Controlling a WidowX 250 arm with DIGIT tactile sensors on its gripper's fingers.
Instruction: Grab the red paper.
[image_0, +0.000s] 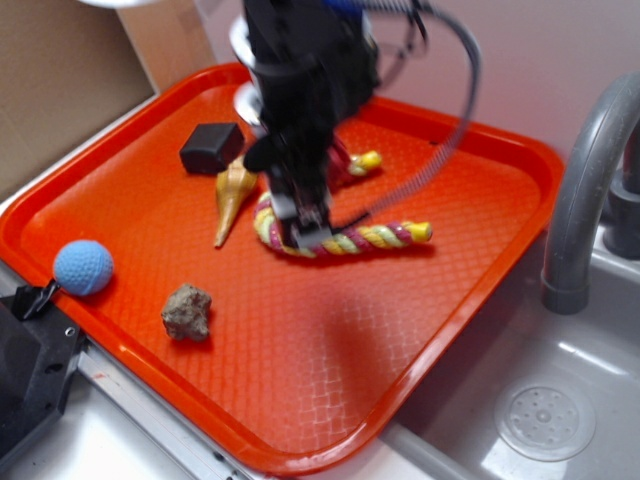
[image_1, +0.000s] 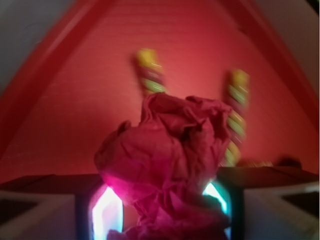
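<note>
Tray, orange-red, beside a sink: holds rope, cone, black block, blue ball, rock. Gripper over the rope, fingers closed onto the red paper, wedged between them.

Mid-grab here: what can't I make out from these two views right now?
- Red paper: partly hidden in the exterior view behind the gripper and arm; seen best in the wrist view.
- Whether the paper is off the tray: neither view shows its underside.
- Rope: middle hidden by the gripper in the exterior view; blurred and behind the paper in the wrist view.
</note>
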